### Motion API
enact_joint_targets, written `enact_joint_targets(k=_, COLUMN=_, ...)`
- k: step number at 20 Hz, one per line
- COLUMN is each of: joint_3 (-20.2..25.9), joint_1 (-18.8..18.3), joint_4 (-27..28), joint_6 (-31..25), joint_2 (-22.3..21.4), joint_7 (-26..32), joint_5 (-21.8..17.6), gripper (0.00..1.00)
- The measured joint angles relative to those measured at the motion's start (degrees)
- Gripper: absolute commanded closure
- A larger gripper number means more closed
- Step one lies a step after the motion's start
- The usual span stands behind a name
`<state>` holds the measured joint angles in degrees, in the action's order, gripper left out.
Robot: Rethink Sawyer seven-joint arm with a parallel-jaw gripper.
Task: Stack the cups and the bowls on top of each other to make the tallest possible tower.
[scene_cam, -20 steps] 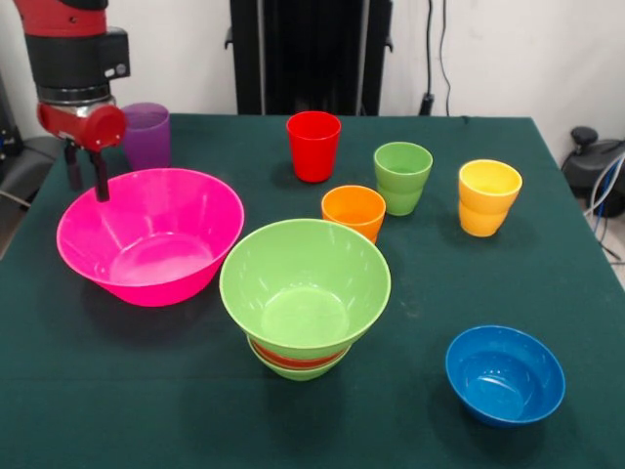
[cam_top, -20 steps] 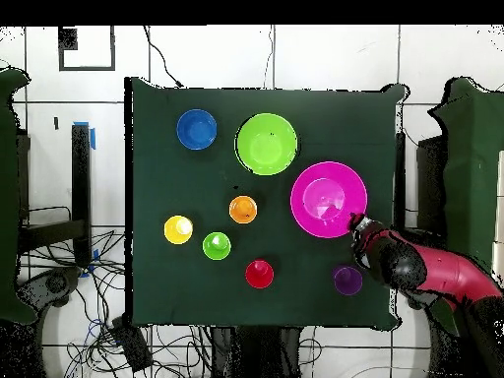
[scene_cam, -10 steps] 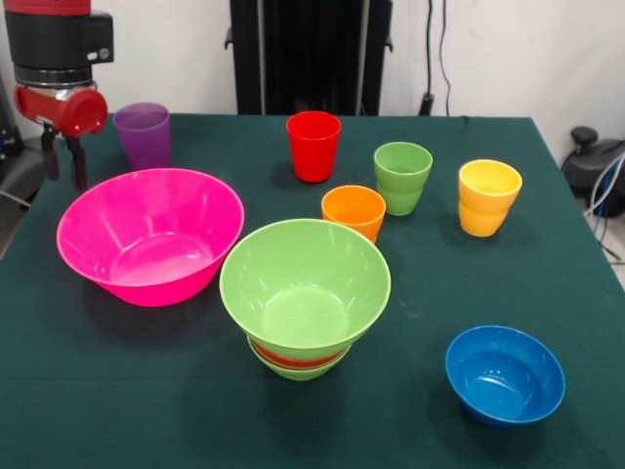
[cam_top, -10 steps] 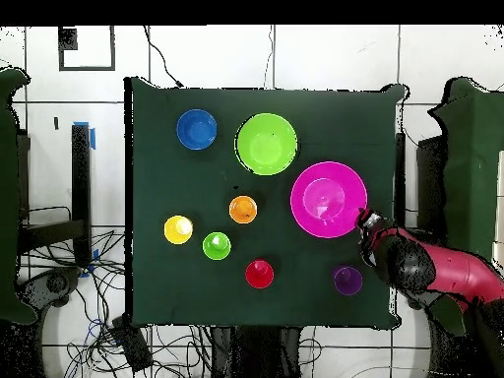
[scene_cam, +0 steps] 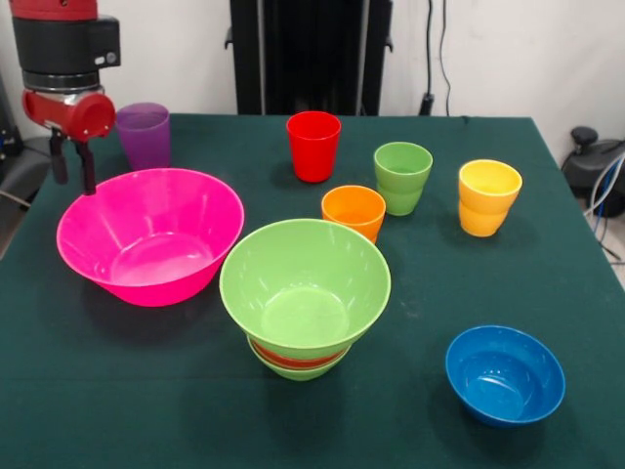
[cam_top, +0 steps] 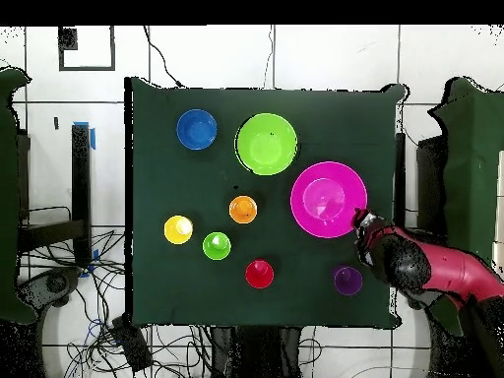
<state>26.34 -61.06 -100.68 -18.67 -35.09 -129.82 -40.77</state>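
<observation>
You have the gripper (scene_cam: 73, 168) hanging empty just off the far left rim of the pink bowl (scene_cam: 149, 237), its two dark fingers (scene_cam: 88, 168) pointing down with a gap between them, nothing held. From above, the gripper (cam_top: 360, 219) sits at the pink bowl's (cam_top: 329, 199) edge, on the side toward the purple cup (cam_top: 346, 280).

Take the pink bowl as your landmark. In the front view, the purple cup (scene_cam: 144, 135) stands upright behind it, close to the gripper. To the bowl's right you see the tower (scene_cam: 304, 299): a large green bowl (scene_cam: 305, 283) nested on a red-orange bowl (scene_cam: 298, 358) and a smaller green one (scene_cam: 293, 371), of which only rims show. The tower stands near the pink bowl without touching it.

Behind the tower, the orange cup (scene_cam: 354, 211) stands closest, with the red cup (scene_cam: 313, 146) farther back. The green cup (scene_cam: 402, 177) and yellow cup (scene_cam: 487, 197) stand to the right of those, all upright and apart. The blue bowl (scene_cam: 505, 374) sits alone, well to the right of the pink bowl and nearer the front edge of the table (scene_cam: 117, 391).
</observation>
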Motion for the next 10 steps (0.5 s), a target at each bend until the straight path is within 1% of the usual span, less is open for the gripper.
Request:
enact_joint_targets(k=6, joint_3=-0.4, joint_1=1.1, joint_4=0.0, joint_6=0.0, joint_2=1.2, joint_7=0.0, joint_5=0.0, gripper=0.00)
enact_joint_targets(k=10, joint_3=-0.7, joint_1=2.2, joint_4=0.0, joint_6=0.0, joint_2=2.7, joint_7=0.0, joint_5=0.0, gripper=0.00)
